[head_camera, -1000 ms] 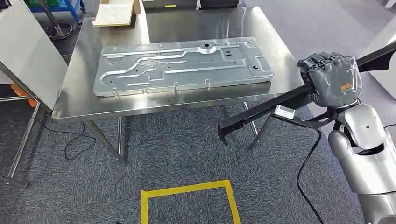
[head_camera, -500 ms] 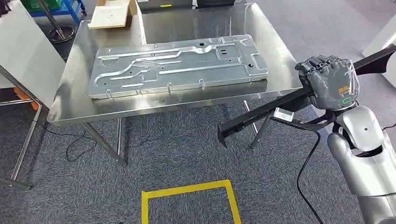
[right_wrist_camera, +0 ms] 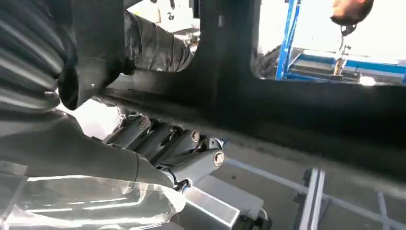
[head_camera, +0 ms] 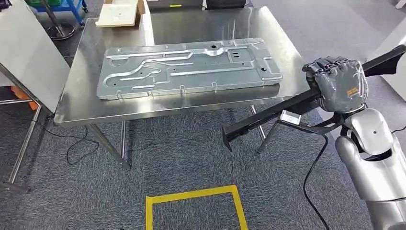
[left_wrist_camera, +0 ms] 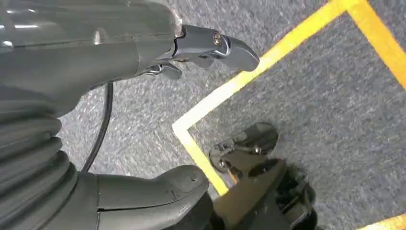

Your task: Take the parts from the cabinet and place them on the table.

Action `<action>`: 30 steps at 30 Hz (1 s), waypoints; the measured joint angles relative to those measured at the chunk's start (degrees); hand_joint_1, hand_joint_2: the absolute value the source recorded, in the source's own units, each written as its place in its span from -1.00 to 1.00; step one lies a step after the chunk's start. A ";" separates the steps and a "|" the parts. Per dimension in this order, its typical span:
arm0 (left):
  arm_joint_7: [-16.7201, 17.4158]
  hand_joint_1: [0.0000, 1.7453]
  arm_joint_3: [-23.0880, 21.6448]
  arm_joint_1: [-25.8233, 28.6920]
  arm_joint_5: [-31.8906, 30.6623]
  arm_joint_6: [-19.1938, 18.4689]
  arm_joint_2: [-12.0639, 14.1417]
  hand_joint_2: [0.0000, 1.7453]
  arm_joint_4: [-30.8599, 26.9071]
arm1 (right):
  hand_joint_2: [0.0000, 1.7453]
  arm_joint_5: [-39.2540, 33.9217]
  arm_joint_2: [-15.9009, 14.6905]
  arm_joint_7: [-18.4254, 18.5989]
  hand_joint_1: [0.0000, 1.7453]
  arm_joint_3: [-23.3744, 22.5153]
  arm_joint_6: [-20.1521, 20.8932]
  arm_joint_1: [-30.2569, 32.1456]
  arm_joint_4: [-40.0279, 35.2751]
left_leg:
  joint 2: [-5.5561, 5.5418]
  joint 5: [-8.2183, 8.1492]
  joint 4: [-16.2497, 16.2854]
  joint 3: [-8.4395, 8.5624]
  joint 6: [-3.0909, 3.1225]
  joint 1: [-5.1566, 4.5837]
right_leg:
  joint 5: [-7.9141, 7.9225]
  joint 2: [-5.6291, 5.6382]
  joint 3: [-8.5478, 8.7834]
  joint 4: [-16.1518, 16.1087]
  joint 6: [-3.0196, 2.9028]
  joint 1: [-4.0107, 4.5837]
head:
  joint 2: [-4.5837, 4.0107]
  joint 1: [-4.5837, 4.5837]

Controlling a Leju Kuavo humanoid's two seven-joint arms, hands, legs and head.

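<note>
Seen from the robot's head, a steel table [head_camera: 72, 103] stands on grey carpet, with a white panel [head_camera: 28, 57] leaning just beyond the table's left edge. Flat on the table lies a stamped metal panel [head_camera: 189, 67], lengthwise, covering most of the table's middle. Behind it, at the table's far left corner, sits a cardboard box [head_camera: 119, 13]. On the floor in front of the table is a square of yellow tape [head_camera: 194, 206]. Off the table's right front corner, the right hand [head_camera: 337, 84], raised on its silver arm with knuckles facing the table, wraps its fingers around a long black bar [head_camera: 268, 112]; the bar slants down to an end below the table's front edge. In the wrist view, the left hand [left_wrist_camera: 143, 62] hangs over the carpet near the tape, holding nothing, thumb and fingers apart.
</note>
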 joint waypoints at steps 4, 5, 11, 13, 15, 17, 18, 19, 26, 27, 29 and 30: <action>-0.07 -1.00 0.00 0.06 -0.24 0.00 -0.02 1.00 0.00 | 1.00 0.00 0.13 -0.24 1.00 0.07 0.00 0.51 0.44 | -0.06 -0.58 0.28 0.21 0.15 -0.14 | 0.11 -0.02 -4.34 6.80 0.39 -0.06 | -0.02 0.00; -0.09 -1.00 0.00 0.07 -0.26 0.00 -0.02 1.00 0.00 | 1.00 0.00 0.22 -0.35 1.00 0.11 -0.07 0.50 0.48 | -0.07 -0.88 0.47 0.50 0.01 -0.10 | 2.94 -0.05 -2.15 2.35 0.33 -0.11 | -0.02 0.00; -0.26 -1.00 0.00 0.04 -0.39 0.00 -0.02 1.00 0.00 | 1.00 0.00 0.48 -0.83 1.00 0.24 -0.42 0.82 0.66 | -0.12 -2.37 0.93 1.19 -1.56 -0.34 | 5.16 0.05 3.21 -8.21 -1.36 0.61 | -0.02 -0.02; -0.28 -1.00 0.00 -0.03 -0.42 0.00 0.07 1.00 0.00 | 1.00 0.00 0.48 -0.81 1.00 0.28 -0.44 0.80 0.63 | -0.05 -3.06 1.25 1.40 -2.35 -0.44 | 5.06 0.06 4.01 -8.78 -1.99 -0.06 | 0.00 -0.02; -0.35 -1.00 0.00 -0.12 -0.39 0.00 0.02 1.00 0.00 | 1.00 0.00 0.50 -0.81 1.00 0.28 -0.57 0.70 0.63 | -0.03 -5.75 7.18 -1.27 -2.84 -0.22 | 4.51 -0.07 4.69 -8.80 -2.85 -0.01 | -0.02 -0.02; -0.35 -1.00 0.00 0.06 -0.39 0.00 0.02 1.00 0.00 | 1.00 0.00 0.66 -0.81 1.00 0.31 -0.57 0.80 0.63 | -0.03 -9.35 17.20 -7.10 -3.07 -0.04 | 3.87 -0.09 5.23 -8.80 -3.08 0.20 | 0.00 -0.02; -0.35 -1.00 0.00 0.19 -0.39 0.03 0.02 1.00 0.00 | 1.00 0.00 0.74 -0.81 1.00 0.35 -0.57 0.90 0.66 | -0.03 -9.54 20.28 -9.36 -3.10 -0.03 | 3.51 -0.04 5.64 -8.80 -3.07 0.23 | -0.02 -0.04; -0.35 -1.00 0.00 0.29 -0.39 0.03 0.02 1.00 0.00 | 1.00 0.00 0.83 -0.81 1.00 0.35 -0.59 0.99 0.66 | -0.03 -8.04 20.04 -10.11 -3.02 -0.03 | 3.07 0.02 6.21 -8.80 -3.04 0.26 | -0.02 -0.04; -0.70 -1.00 0.00 0.34 -0.41 0.03 0.28 1.00 0.00 | 1.00 0.02 1.33 -0.96 1.00 0.39 -0.94 1.30 0.68 | 0.04 0.21 0.87 -2.34 -0.38 -1.08 | 0.79 0.37 10.03 -9.63 -1.33 0.06 | -0.02 -0.04; -0.70 -1.00 -0.02 0.42 -0.44 0.03 0.28 1.00 0.00 | 1.00 0.02 1.38 -0.98 1.00 0.42 -0.96 1.39 0.66 | 0.06 -0.15 0.23 -1.81 0.18 -0.95 | 1.40 0.36 10.34 -9.42 -0.83 0.12 | 0.00 0.07; -0.81 -1.00 0.00 0.40 -0.46 0.03 0.31 1.00 0.00 | 1.00 0.02 1.42 -0.98 1.00 0.42 -1.01 1.33 0.63 | -0.18 -0.46 -1.10 1.48 0.65 -0.61 | 1.42 0.02 9.99 -6.69 -0.61 -0.11 | 0.00 0.09; -0.81 -1.00 0.00 0.37 -0.48 0.03 0.33 1.00 0.00 | 1.00 0.02 1.44 -0.94 1.00 0.42 -1.05 0.96 0.63 | -0.15 -0.90 -1.35 2.40 1.00 -0.53 | 1.18 0.08 7.86 -3.21 -0.60 0.02 | 0.00 0.04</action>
